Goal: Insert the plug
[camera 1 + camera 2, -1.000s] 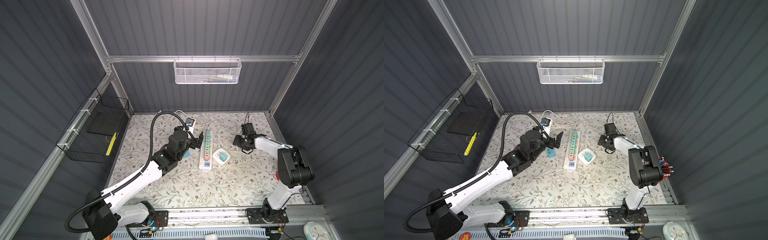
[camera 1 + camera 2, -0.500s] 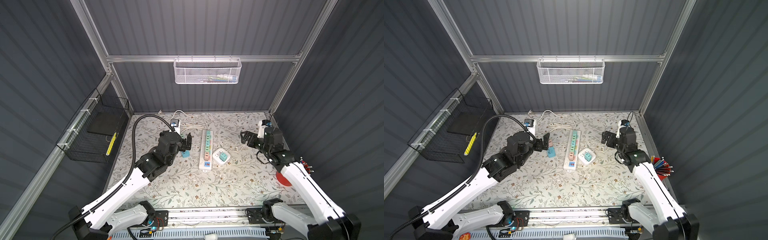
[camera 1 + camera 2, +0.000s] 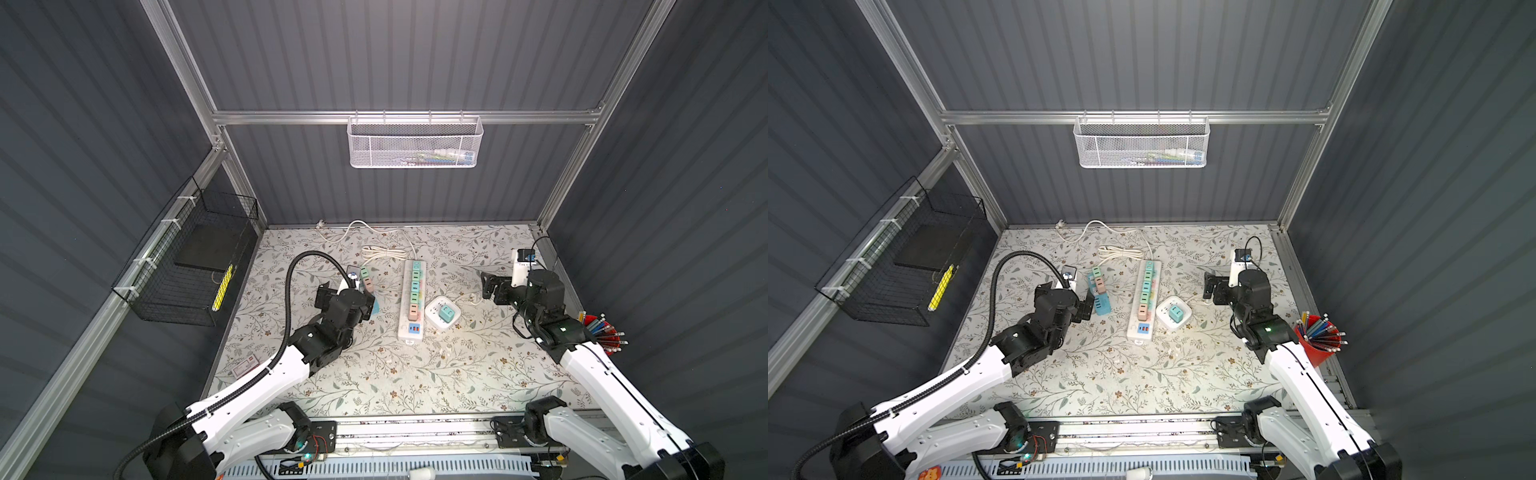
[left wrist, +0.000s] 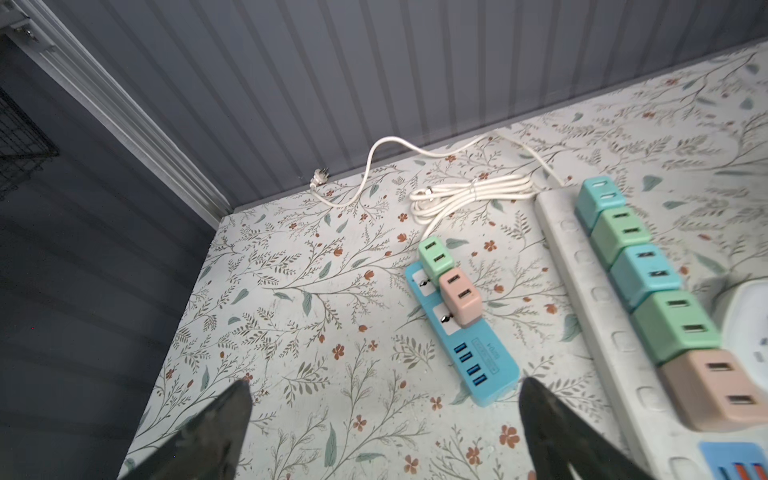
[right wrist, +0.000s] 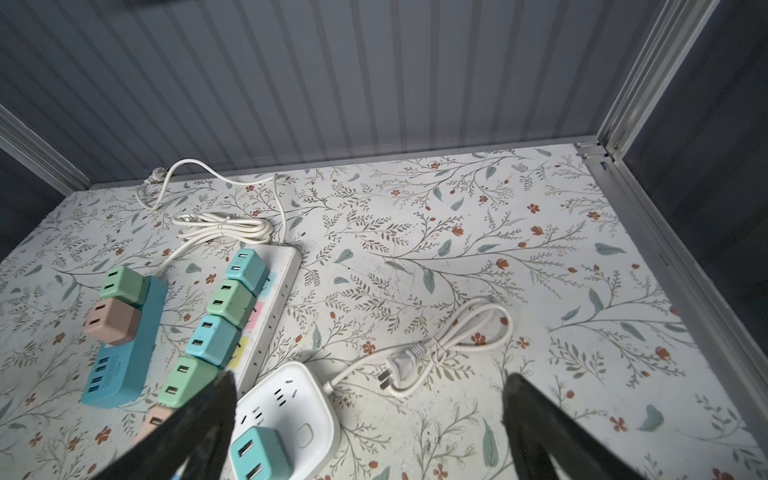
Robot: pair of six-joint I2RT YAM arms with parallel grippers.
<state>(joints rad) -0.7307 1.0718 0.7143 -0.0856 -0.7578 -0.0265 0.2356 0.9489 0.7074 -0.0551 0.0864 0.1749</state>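
Arms stretched in from the lower corners, left gripper (image 4: 384, 395) and right gripper (image 5: 370, 386) gape empty either side of the centre-frame power strip (image 3: 411, 328).

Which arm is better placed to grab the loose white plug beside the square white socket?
Probably right. The open right gripper hovers close to the loose white plug, which lies on its side of the long power strip. The left gripper sits across that strip by the blue power strip.
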